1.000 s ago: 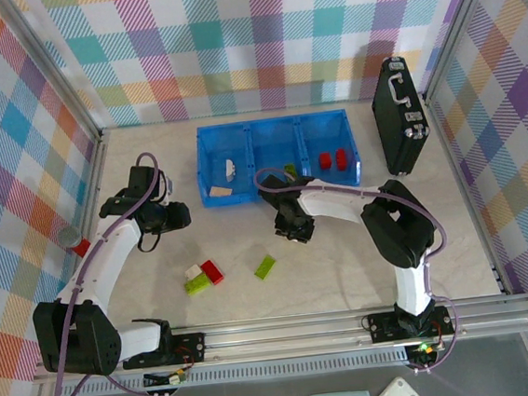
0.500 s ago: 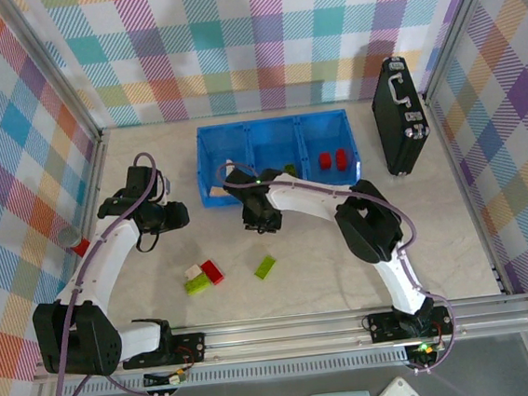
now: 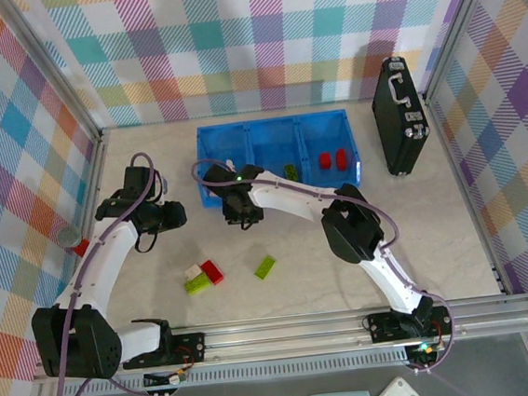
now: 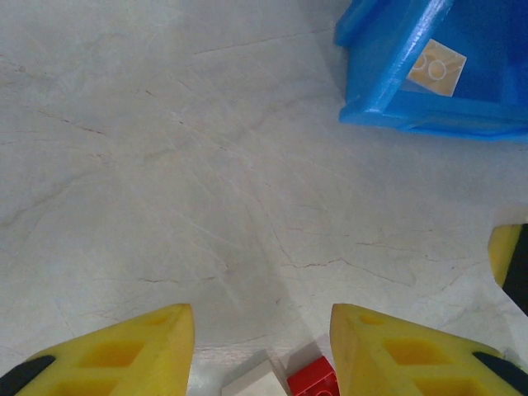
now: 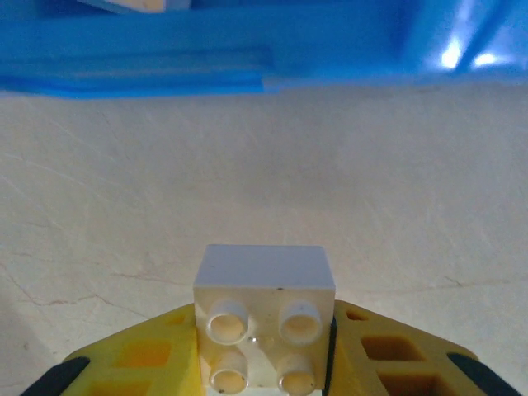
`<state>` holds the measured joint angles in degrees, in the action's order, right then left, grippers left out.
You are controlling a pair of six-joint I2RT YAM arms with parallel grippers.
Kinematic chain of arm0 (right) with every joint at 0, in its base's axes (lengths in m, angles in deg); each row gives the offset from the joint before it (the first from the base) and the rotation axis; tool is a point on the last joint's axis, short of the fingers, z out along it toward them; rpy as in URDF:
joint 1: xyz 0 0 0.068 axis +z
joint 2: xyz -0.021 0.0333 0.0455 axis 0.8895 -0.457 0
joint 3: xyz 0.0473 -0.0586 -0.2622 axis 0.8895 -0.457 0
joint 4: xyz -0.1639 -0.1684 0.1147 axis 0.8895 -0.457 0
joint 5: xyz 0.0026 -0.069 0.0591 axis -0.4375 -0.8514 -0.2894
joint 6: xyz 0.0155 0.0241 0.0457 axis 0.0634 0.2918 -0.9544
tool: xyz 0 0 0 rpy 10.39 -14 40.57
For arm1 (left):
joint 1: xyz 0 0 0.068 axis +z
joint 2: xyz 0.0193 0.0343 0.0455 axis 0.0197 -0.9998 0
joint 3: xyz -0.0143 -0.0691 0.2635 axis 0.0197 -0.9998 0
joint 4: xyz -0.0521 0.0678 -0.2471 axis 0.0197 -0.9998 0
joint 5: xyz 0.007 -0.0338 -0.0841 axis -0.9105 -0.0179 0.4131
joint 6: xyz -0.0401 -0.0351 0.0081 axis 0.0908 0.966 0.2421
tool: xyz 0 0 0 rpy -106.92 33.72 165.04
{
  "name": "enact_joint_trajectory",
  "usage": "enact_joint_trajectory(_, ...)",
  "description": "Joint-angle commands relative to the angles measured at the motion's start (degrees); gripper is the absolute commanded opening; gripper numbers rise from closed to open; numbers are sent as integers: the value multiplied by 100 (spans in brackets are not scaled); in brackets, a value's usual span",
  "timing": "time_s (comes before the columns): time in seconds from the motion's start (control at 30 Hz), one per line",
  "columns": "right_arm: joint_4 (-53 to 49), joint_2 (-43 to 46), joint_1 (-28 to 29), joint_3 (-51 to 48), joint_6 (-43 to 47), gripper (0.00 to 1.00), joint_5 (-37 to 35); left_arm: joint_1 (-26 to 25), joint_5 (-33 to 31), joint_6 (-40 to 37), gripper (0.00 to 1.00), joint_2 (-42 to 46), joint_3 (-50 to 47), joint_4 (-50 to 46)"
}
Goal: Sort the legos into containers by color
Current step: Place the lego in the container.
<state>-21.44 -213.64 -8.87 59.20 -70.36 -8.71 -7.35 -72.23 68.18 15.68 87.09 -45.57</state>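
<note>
right wrist: right end effector [image 5: 264,338] clamps cream lego [image 5: 264,280]; left end effector [image 4: 260,330] apart.

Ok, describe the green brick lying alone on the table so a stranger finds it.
Find the blue tray at the back. Look on the table in front of it. It is the lime green brick on the right, alone, unlike the green one beside a red brick.

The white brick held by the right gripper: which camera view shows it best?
The right wrist view: the white brick sits near, four studs visible, clamped between the yellow fingers. In the top external view the right gripper stands before the blue tray, the brick too small to tell. The left wrist view faces other bricks.
</note>
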Motion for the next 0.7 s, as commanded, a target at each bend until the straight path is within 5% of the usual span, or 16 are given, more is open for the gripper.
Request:
enact_joint_trajectory(0.0,-17,-173,12,364,255,34,-261,77,-93,-39,47,111,-73,57)
enact_joint_trajectory(0.67,-28,-1115,-108,2145,805,37,-1223,77,-85,-45,47,103,-91,90)
